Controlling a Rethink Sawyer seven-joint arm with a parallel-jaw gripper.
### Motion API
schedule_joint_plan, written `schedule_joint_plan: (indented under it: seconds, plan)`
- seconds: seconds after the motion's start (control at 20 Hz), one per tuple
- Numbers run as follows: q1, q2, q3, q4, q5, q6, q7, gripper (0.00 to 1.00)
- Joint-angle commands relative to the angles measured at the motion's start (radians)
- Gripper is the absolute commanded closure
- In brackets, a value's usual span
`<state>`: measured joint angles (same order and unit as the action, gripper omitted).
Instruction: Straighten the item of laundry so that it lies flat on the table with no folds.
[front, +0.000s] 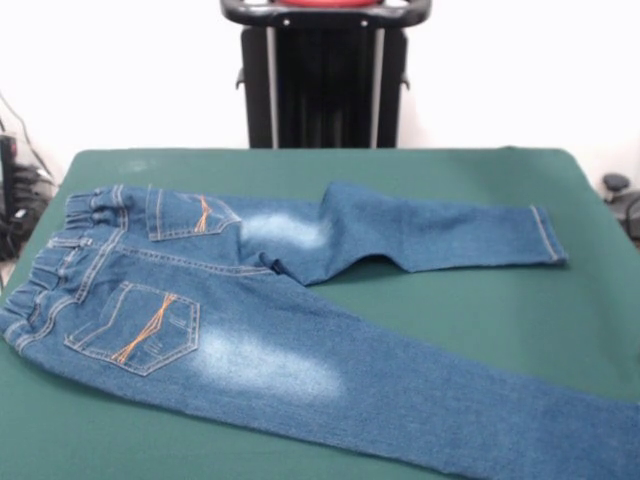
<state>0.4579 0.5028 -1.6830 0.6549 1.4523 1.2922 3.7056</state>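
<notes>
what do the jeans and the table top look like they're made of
The jeans look like blue denim: woven texture, orange stitching on the back pockets, faded whitish patches on the seat and thigh, and a gathered, probably elastic, waistband. The table top appears covered in a dark green, matte, felt-like cloth with no shine; what lies beneath the cover cannot be seen.

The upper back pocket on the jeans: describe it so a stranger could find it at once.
Start at the green table, where the blue jeans lie spread with the waistband at the picture's left. Just right of the waistband's top end sits the upper back pocket. It is smaller and partly creased, with short orange stitching, unlike the bigger, flat pocket below.
</notes>
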Motion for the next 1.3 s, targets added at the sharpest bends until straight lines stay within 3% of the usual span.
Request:
schedule_joint_plan:
  seconds: [0.05,0.8,1.3]
  plan:
    - [0.161,-0.055,0.273,0.177,-0.136,0.012,-0.062,0.0]
    - [0.264,-0.177,0.528,0.41,-0.35,-0.204,-0.196,0.0]
    - [0.268,-0.273,0.655,0.46,-0.496,-0.286,-0.176,0.0]
